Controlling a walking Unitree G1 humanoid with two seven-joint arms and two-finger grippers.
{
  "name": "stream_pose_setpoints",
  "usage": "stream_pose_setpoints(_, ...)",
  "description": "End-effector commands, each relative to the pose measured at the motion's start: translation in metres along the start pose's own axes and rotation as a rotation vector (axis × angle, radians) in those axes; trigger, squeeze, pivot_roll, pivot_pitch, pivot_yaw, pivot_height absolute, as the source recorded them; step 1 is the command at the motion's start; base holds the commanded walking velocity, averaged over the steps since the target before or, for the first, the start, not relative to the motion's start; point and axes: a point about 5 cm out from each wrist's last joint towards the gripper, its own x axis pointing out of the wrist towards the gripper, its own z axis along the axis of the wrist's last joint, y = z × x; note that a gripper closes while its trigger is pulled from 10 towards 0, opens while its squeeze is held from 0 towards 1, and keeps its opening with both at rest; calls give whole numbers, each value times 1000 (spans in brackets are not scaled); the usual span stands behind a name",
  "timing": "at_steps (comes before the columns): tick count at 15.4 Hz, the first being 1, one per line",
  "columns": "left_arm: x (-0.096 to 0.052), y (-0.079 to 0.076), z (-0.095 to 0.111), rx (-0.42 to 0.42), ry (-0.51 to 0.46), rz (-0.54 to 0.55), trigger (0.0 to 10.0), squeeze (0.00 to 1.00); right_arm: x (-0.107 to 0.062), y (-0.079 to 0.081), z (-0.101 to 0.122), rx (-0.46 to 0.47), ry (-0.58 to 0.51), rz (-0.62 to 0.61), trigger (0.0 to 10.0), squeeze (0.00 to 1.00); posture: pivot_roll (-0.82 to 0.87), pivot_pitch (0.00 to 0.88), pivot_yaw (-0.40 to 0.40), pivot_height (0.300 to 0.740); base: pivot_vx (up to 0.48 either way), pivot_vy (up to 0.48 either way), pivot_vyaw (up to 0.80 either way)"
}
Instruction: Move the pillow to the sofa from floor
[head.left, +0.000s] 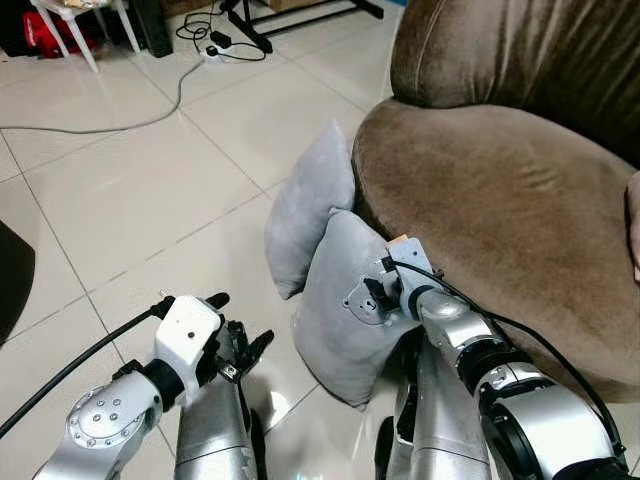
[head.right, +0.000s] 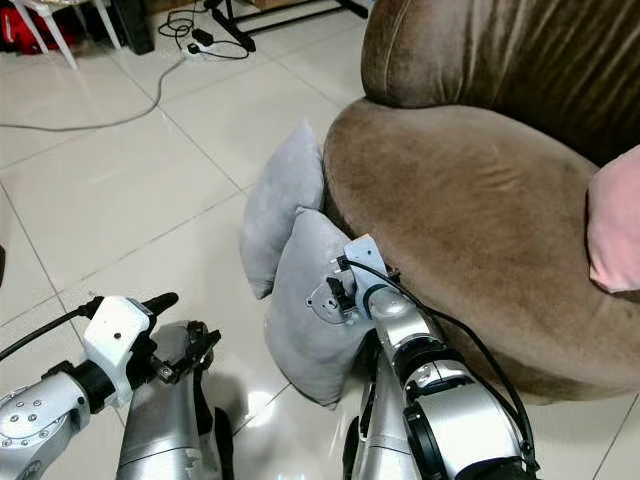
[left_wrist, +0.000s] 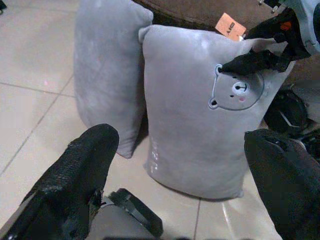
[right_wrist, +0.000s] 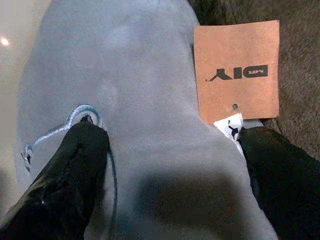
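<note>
Two grey pillows stand on the tiled floor, leaning on the front of the brown sofa. The nearer pillow carries a bear patch and an orange tag; the other grey pillow stands just behind it. My right gripper is open and straddles the nearer pillow's top edge, one finger on the front face by the bear's ear, the other behind by the tag. My left gripper hovers open, low over the floor, to the left of the nearer pillow and apart from it.
A pink cushion lies on the sofa seat at the right. Grey cable, a power strip, white chair legs and a black stand are at the far side. A dark object shows at the left edge.
</note>
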Motion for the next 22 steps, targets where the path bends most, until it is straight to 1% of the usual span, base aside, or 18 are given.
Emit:
stream_pose_setpoints(1, -2, -7, 1, -6, 8, -51, 10000, 0, -2, -5, -17, -31, 86, 25, 10000, 0, 45, 201, -28, 472, 0, 0, 0)
stream_pose_setpoints(2, -2, -9, 1, -13, 15, -73, 10000, 0, -2, -3, -19, -44, 98, 45, 7569, 0, 44, 198, -28, 472, 0, 0, 0)
stream_pose_setpoints(3, -3, -12, 0, -22, 28, -106, 10000, 0, -2, -2, -20, -55, 105, 62, 4000, 0, 44, 198, -28, 472, 0, 0, 0)
stream_pose_setpoints(4, -4, -13, -1, -24, 37, -121, 10000, 0, -2, -2, -20, -58, 107, 65, 3294, 0, 44, 189, -28, 472, 0, 0, 0)
stream_pose_setpoints(5, -5, -15, -4, -25, 57, -144, 10000, 0, -2, -1, -21, -59, 109, 67, 667, 0, 44, 189, -28, 472, 0, 0, 0)
stream_pose_setpoints(6, -5, -15, -6, -22, 67, -153, 10000, 0, -2, 1, -22, -61, 115, 74, 0, 0, 47, 182, -28, 472, 0, 0, 0)
stream_pose_setpoints(11, -3, -13, -4, -23, 64, -153, 10000, 0, -1, 6, -21, -64, 113, 92, 0, 0, 45, 170, -29, 472, 0, 0, 0)
stream_pose_setpoints(15, 1, -12, -5, -21, 64, -152, 10000, 0, -1, 7, -20, -112, 109, 91, 0, 0, 42, 152, -26, 472, 0, 0, 0)
stream_pose_setpoints(19, 4, -9, -5, -15, 65, -149, 10000, 0, -1, 10, -18, -74, 93, 102, 0, 0, 38, 127, -24, 472, 0, 0, 0)
stream_pose_setpoints(20, 5, -8, -5, -14, 64, -147, 10000, 0, -1, 10, -17, -103, 84, 92, 0, 0, 38, 117, -26, 472, 0, 0, 0)
stream_pose_setpoints(22, 7, -7, -5, -12, 61, -144, 10000, 0, -1, 12, -18, -85, 81, 100, 0, 0, 38, 108, -26, 472, 0, 0, 0)
